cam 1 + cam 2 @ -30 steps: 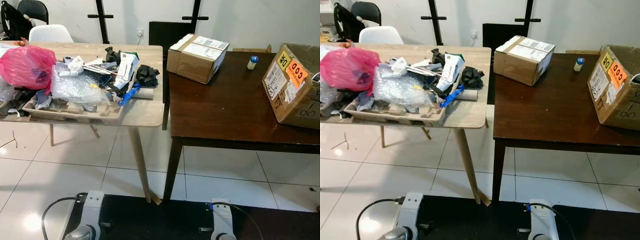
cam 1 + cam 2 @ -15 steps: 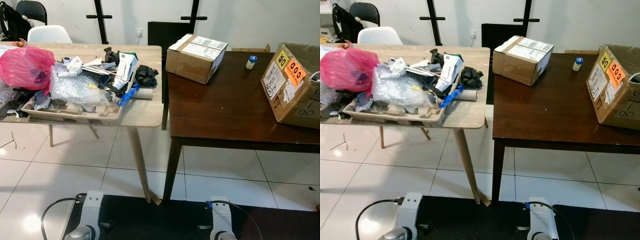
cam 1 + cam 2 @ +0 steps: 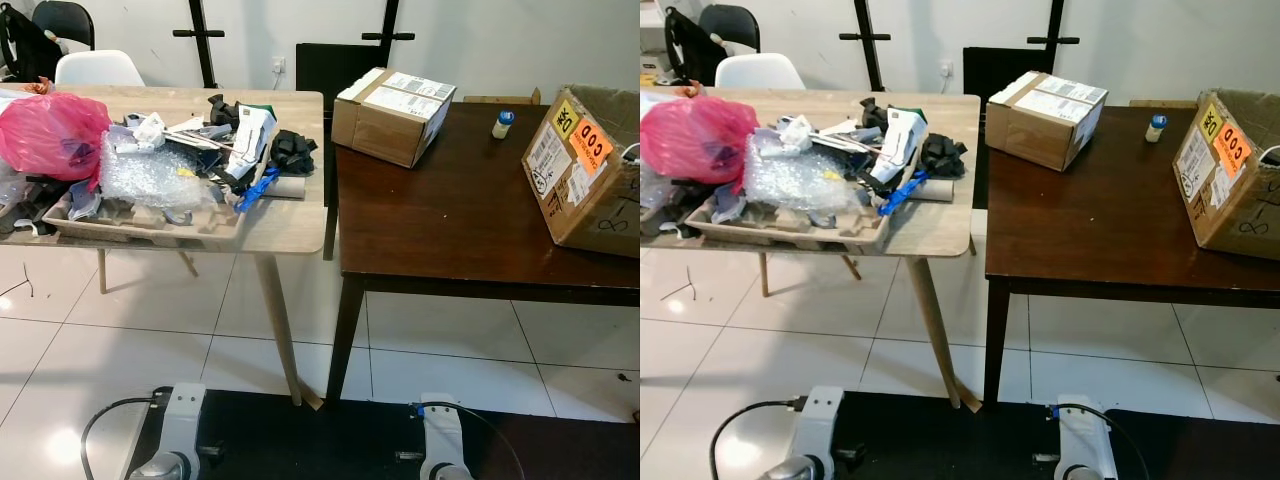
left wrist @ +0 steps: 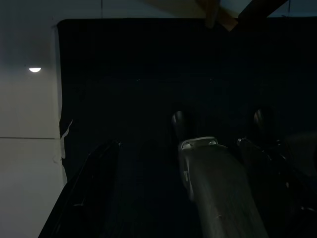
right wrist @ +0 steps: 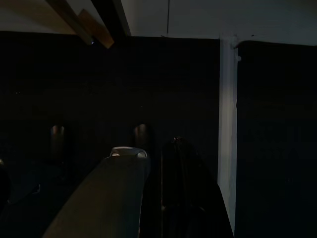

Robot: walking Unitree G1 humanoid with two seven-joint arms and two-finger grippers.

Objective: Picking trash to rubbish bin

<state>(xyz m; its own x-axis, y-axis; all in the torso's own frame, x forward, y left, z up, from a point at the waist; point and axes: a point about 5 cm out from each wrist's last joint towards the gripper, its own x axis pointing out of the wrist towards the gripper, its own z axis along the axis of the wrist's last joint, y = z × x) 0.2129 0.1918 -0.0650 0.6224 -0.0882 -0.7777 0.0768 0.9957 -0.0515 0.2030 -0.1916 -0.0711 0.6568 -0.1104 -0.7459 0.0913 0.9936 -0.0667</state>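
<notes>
The open cardboard box (image 3: 583, 165) at the right end of the dark wooden table (image 3: 450, 215) carries an orange sticker reading "COD" and a yellow one above it whose letters are too small to read; its white shipping label is also illegible, and the box is cut off by the picture's right edge. A closed cardboard box (image 3: 393, 114) at the table's back left corner has two white labels on top, their print too fine to read. A small white bottle with a blue cap (image 3: 503, 124) stands near the back edge between the two boxes.

The trash sits on the light wooden table (image 3: 285, 222) to the left, touching or nearly touching the dark one. It is a tangled heap: a pink plastic bag (image 3: 52, 132), a sheet of bubble wrap (image 3: 150, 174), a moulded pulp tray (image 3: 140, 220) underneath, a white carton (image 3: 255, 132), black scraps (image 3: 293, 150) and a blue strip (image 3: 255, 188). Single items within the heap are hard to separate, and its left end is cut off.

The floor is white tile (image 3: 130, 330), with a black mat (image 3: 310, 440) nearest the robot. A white chair (image 3: 98, 68) and a black chair (image 3: 65, 17) stand behind the light table, against a pale wall.

Both arms hang low over the mat. In the dark wrist views the left gripper (image 4: 163, 163) and right gripper (image 5: 148, 168) are dim shapes, and whether their fingers are apart or together cannot be told.
</notes>
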